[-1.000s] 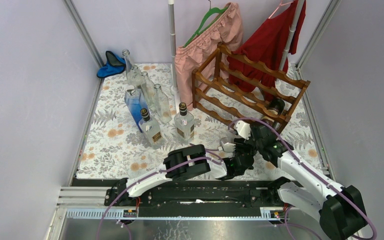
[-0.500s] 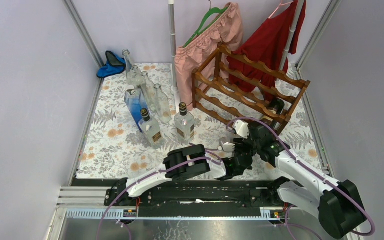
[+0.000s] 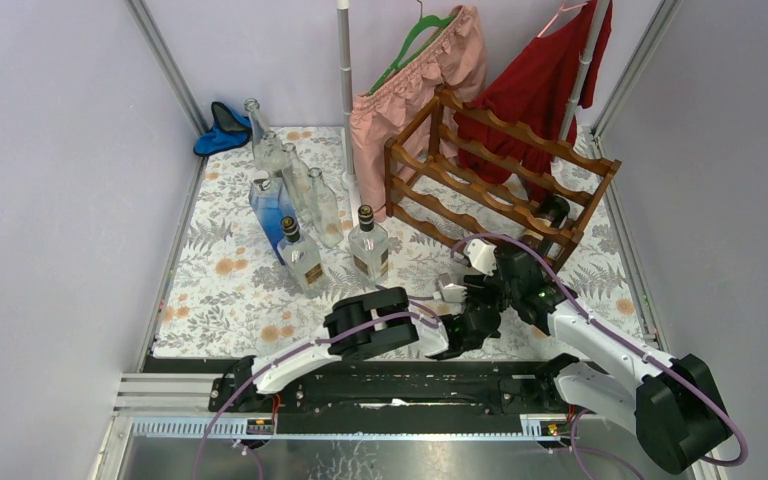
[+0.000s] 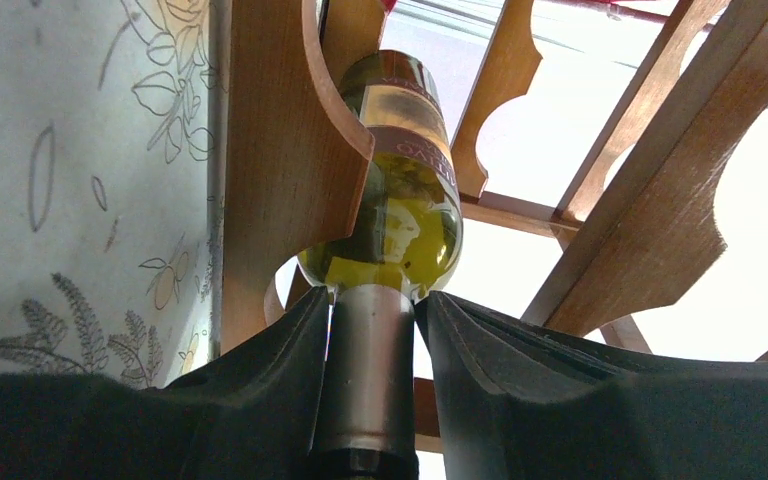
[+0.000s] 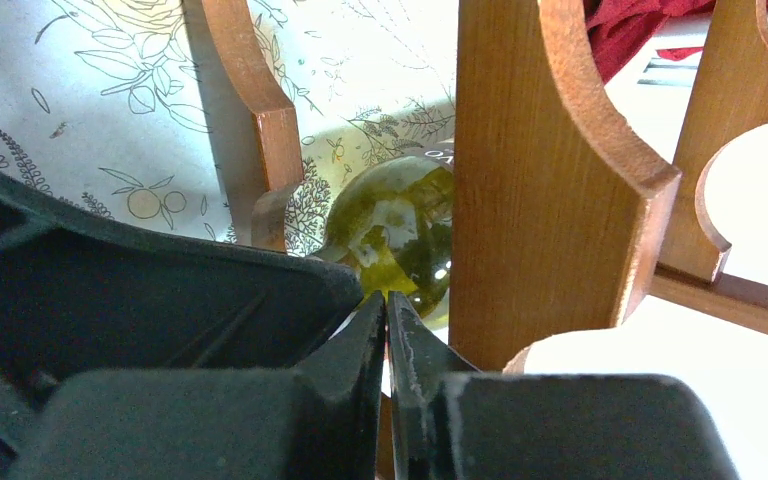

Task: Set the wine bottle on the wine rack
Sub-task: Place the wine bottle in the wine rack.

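Only the left wrist view shows the grip: the left gripper (image 4: 373, 305) is clamped on the silver-foiled neck of the green glass wine bottle (image 4: 400, 200), with a black finger (image 4: 285, 375) pressed to each side. The bottle's labelled body lies in a scallop of the reddish-brown wooden wine rack (image 4: 280, 150), mid-frame.

The right wrist view gives the other side — the right gripper (image 5: 388, 325) has its fingers together on nothing, and a rack upright half hides the bottle's shoulder.

From above, both wrists crowd lower centre-right, covering neck and fingers. The bottle's dark end shows on the rack's lowest tier.

Left of the rack, clear glass bottles (image 3: 300, 180), a blue glass bottle (image 3: 270, 205) and two square black-capped bottles (image 3: 305, 262) stand on the floral-printed mat (image 3: 230, 290) — pink shorts (image 3: 410, 90) and a red garment (image 3: 540, 80) hang behind.
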Controlling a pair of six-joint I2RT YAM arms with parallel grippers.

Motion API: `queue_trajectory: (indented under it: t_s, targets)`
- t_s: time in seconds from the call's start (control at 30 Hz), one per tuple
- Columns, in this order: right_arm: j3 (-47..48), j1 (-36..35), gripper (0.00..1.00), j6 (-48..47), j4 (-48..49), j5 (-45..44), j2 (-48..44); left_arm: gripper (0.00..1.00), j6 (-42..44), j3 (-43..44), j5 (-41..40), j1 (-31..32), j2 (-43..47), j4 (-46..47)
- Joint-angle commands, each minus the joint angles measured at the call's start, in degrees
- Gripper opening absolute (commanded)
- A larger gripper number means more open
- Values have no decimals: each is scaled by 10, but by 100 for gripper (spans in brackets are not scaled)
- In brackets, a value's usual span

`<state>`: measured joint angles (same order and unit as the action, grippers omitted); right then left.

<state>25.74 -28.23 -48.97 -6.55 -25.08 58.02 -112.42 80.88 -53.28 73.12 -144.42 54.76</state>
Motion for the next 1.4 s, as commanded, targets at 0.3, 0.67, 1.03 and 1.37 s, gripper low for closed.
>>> queue_trajectory:
  t_s: [0.3,0.67,1.03,1.37]
  targets:
    - [-16,5,11,-9,7,-30,6,51,-83,-67,26,31,-16,-7]
    - [-18,5,10,-5,5,-31,-2,52,-89,-81,44,39,-15,-3]
    - [-21,6,10,-3,3,-34,-8,56,-85,-111,52,45,2,29]
    - [-21,5,10,2,-3,-34,-15,60,-83,-144,72,55,16,61]
